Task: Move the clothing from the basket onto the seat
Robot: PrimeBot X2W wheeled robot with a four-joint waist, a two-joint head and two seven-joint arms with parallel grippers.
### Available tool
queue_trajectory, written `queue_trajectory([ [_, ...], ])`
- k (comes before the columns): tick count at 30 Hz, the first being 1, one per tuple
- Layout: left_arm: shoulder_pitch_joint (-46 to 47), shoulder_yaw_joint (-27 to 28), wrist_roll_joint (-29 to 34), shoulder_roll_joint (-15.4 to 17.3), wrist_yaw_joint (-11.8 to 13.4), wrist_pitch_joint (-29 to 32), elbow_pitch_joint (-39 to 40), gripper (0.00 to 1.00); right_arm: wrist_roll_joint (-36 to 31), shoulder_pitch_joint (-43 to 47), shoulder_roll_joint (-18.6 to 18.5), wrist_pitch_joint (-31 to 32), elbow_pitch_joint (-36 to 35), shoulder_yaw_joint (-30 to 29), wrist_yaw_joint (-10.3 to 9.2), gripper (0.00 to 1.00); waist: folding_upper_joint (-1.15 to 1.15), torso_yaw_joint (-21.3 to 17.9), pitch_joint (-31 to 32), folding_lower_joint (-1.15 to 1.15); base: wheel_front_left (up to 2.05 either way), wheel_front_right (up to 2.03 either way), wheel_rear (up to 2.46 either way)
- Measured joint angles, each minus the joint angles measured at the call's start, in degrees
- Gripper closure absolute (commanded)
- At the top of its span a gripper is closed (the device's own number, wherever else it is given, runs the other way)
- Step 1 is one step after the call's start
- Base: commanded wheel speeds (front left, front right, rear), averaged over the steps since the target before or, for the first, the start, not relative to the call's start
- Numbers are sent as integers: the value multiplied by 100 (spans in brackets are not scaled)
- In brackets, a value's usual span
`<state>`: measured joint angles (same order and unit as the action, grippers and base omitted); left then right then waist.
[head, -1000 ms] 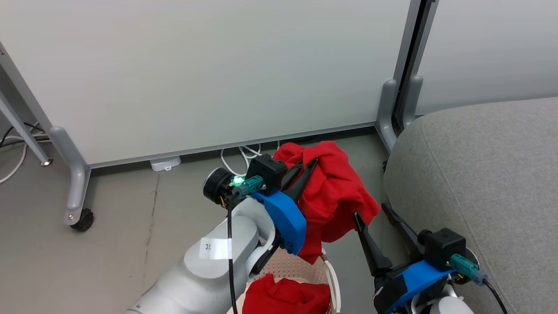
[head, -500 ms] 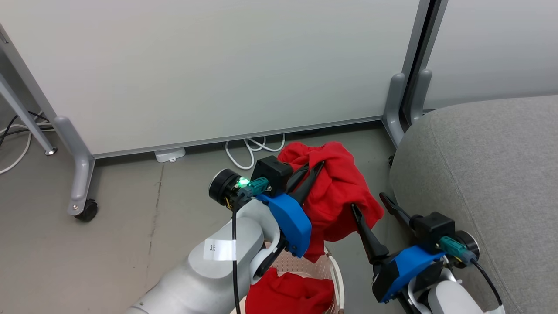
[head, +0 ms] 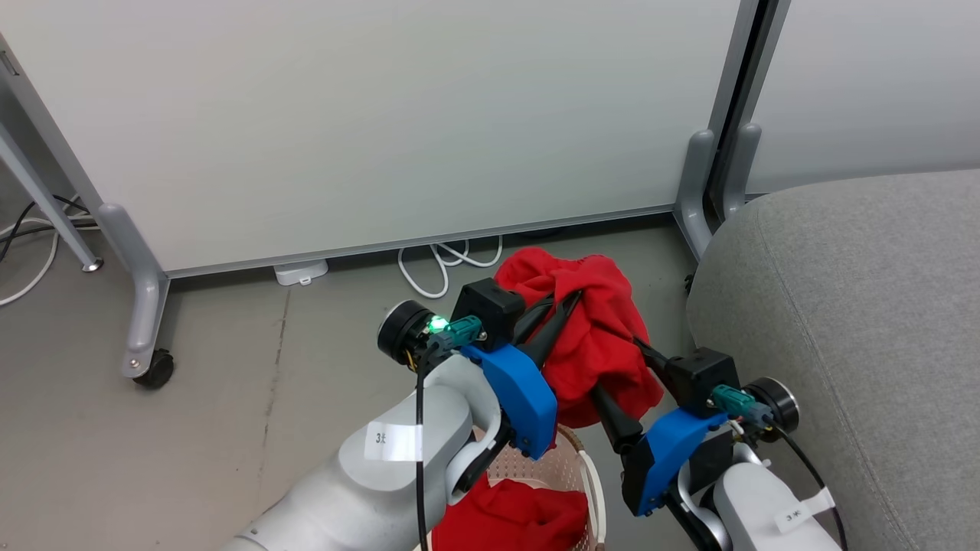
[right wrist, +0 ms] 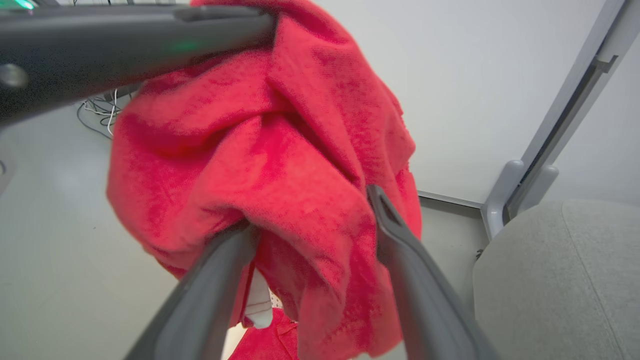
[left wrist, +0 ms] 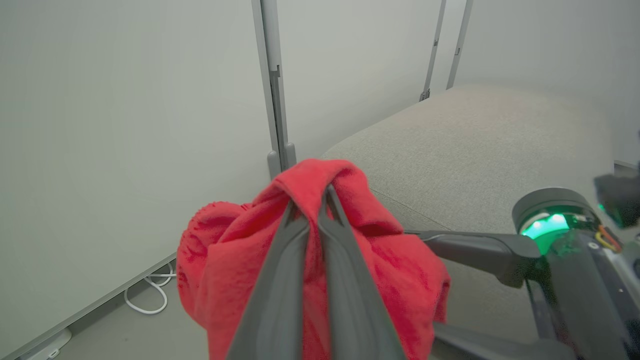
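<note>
A bright red garment (head: 605, 337) of the clothing hangs bunched from my left gripper (head: 570, 297), which is shut on its top fold above the basket. The left wrist view shows the same grip, with the left gripper (left wrist: 311, 196) pinching the cloth (left wrist: 400, 270). My right gripper (head: 616, 367) is open, and its fingers straddle the garment's lower part. In the right wrist view, cloth (right wrist: 280, 140) lies between the right gripper (right wrist: 312, 212) fingers. Another red garment (head: 513, 520) lies in the cream basket (head: 591, 478). The grey seat (head: 842, 306) stands on the right.
White partition panels (head: 383, 115) on grey feet (head: 693, 191) stand behind. One foot has a castor (head: 157, 369). White cables (head: 444, 264) and a small white adapter (head: 300, 272) lie on the grey floor at the panel's base.
My right gripper has moved up and left, from beside the hanging garment to straddling its lower part. The left gripper has drifted slightly right with the garment. The camera has shifted a little.
</note>
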<state>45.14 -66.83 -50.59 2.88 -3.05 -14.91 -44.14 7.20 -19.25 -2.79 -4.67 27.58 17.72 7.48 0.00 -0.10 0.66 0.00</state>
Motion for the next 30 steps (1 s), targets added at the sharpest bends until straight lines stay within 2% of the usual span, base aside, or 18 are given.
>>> queue_trajectory([
  [5, 13, -91, -92, -1, 2, -7, 58, 100, 187, -271, 0, -45, 371, 264, 0, 0, 0, 13, 15, 0, 0, 0, 0],
  [6, 15, -107, -103, 0, 3, -8, 64, 100, 237, -317, 0, -58, 434, 318, 0, 14, 0, 18, 19, 0, 0, 0, 0],
  [7, 16, -124, -124, 1, 4, -8, 67, 100, 308, -346, 0, -93, 493, 371, 0, 58, 0, 24, 22, 0, 0, 0, 0],
  [8, 16, -141, -141, 1, 4, -8, 68, 100, 370, -376, 0, -108, 544, 419, 0, 84, 0, 28, 26, 0, 0, 0, 0],
  [9, 18, -158, -148, 0, 4, -8, 69, 100, 423, -403, 0, -160, 588, 457, 0, 100, 0, 32, 29, 0, 0, 0, 0],
  [18, 19, -181, -222, 1, 31, -8, 26, 100, 761, -438, 0, -398, 846, 662, 0, 100, 0, 1, 65, 0, 0, 0, 0],
  [30, 19, -123, -222, 0, 31, -8, 19, 100, 783, -520, 0, -510, 1000, 635, 0, 100, 0, -85, 72, 0, 0, 0, 0],
])
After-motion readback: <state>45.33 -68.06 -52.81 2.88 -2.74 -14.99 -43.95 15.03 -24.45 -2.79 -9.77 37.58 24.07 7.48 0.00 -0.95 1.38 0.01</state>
